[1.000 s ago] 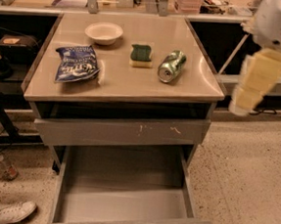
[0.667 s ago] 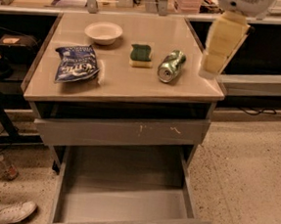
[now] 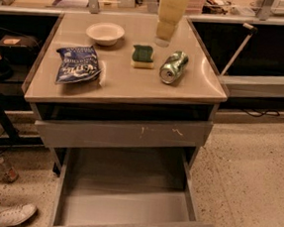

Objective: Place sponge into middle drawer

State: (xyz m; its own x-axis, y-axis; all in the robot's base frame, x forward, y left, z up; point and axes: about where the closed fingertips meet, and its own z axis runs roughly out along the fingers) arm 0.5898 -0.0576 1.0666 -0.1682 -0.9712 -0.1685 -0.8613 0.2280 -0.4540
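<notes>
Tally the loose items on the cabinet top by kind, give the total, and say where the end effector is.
Bowl: 1
Chip bag: 1
Sponge: 1
Crushed can: 1
Total: 4
End effector: hangs over the back of the cabinet top, just behind the Sponge and Crushed can.

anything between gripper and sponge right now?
No. In the camera view the gripper hangs just behind the sponge; only bare tabletop shows between them. The can lies beside the sponge, outside that stretch.
</notes>
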